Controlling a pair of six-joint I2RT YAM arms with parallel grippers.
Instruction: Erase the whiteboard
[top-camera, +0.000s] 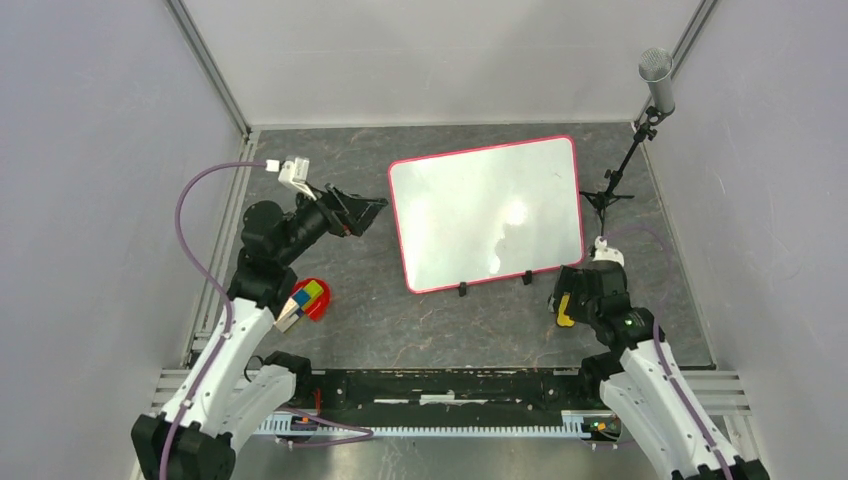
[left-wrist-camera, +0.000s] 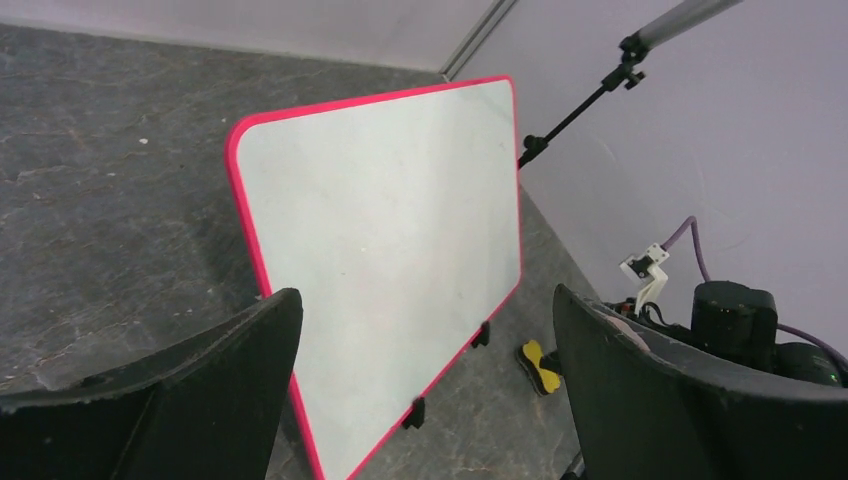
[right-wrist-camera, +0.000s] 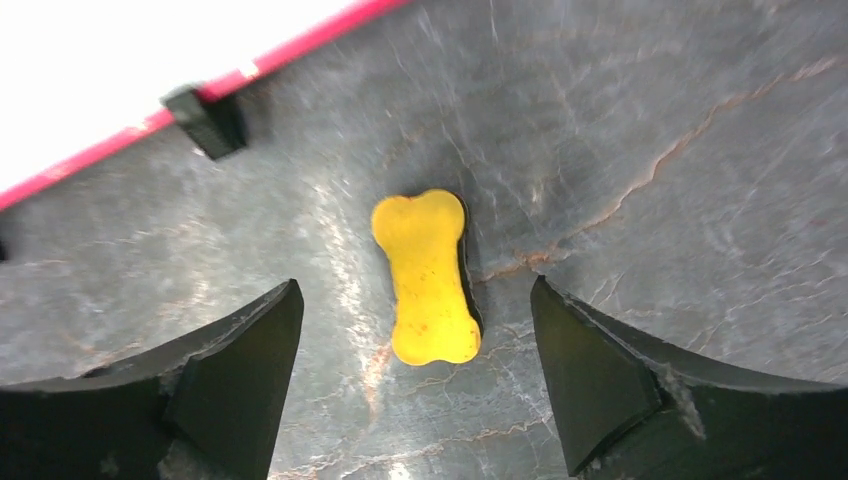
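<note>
The whiteboard (top-camera: 485, 212), glossy white with a red-pink frame and two small black feet, stands leaning back on the dark table at centre right. It also shows in the left wrist view (left-wrist-camera: 390, 230) and in the top left corner of the right wrist view (right-wrist-camera: 150, 60). I see no marks on it, only glare. A yellow bone-shaped eraser (right-wrist-camera: 425, 280) lies flat on the table just off the board's near right corner (top-camera: 565, 312). My right gripper (right-wrist-camera: 415, 285) is open, above the eraser, with a finger on each side and not touching it. My left gripper (top-camera: 365, 208) is open and empty, just left of the board.
A microphone on a black tripod stand (top-camera: 625, 170) stands at the back right, next to the board's right edge. A red dish with a coloured cube (top-camera: 312, 298) sits beside the left arm. Grey walls close in the table on three sides.
</note>
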